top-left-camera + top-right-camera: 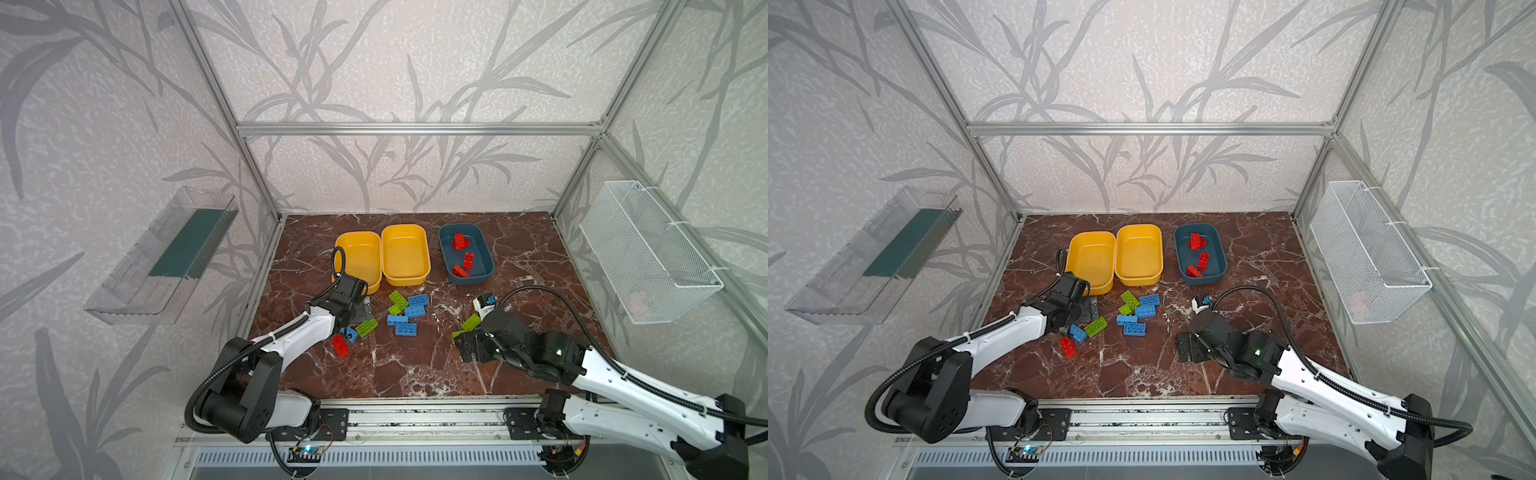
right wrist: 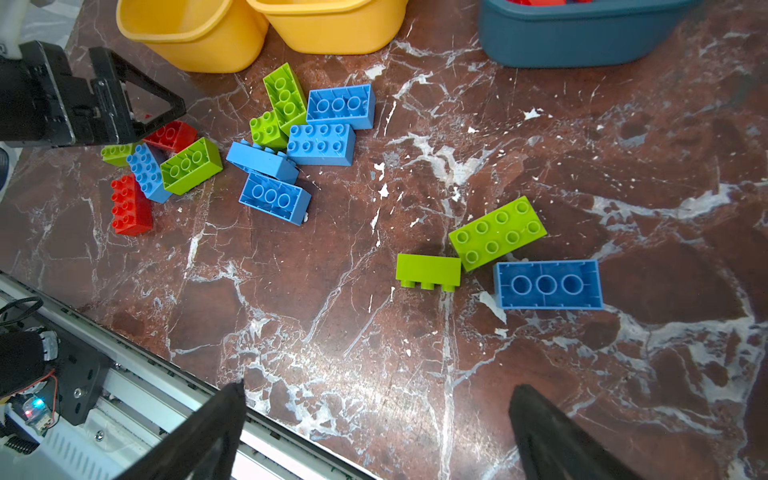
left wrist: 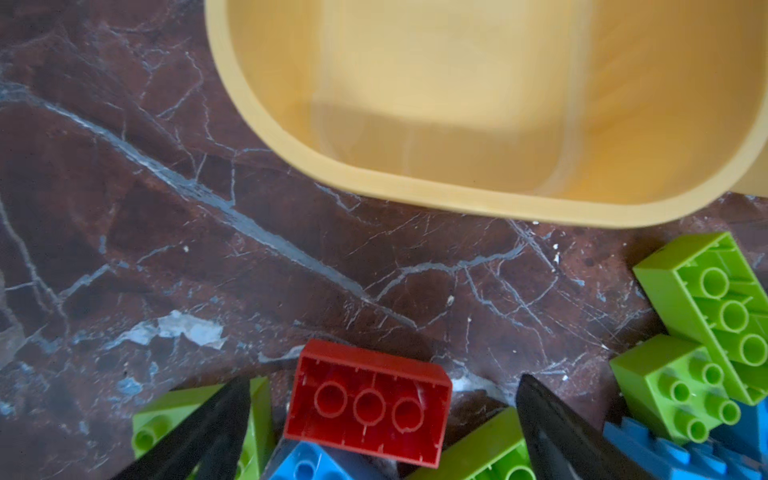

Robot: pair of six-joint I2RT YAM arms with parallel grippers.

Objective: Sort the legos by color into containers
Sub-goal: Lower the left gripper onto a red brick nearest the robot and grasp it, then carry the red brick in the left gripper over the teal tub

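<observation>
Two empty yellow containers (image 1: 357, 257) (image 1: 405, 253) stand side by side at the back. To their right, a teal container (image 1: 471, 279) holds red legos (image 1: 468, 261). Loose legos lie mid-table: blue ones (image 1: 406, 329), green ones (image 1: 398, 300), and a red one (image 1: 340, 345) at the left. My left gripper (image 3: 384, 380) is open, its fingers either side of an upside-down red lego (image 3: 368, 401) that rests on a blue and a green one. My right gripper (image 2: 379, 386) is open and empty over bare table, short of two green legos (image 2: 496, 232) and a blue one (image 2: 548, 284).
A clear plastic tray (image 1: 162, 257) hangs on the left wall and a white mesh basket (image 1: 648, 253) on the right wall. An aluminium rail (image 1: 415, 419) runs along the table's front edge.
</observation>
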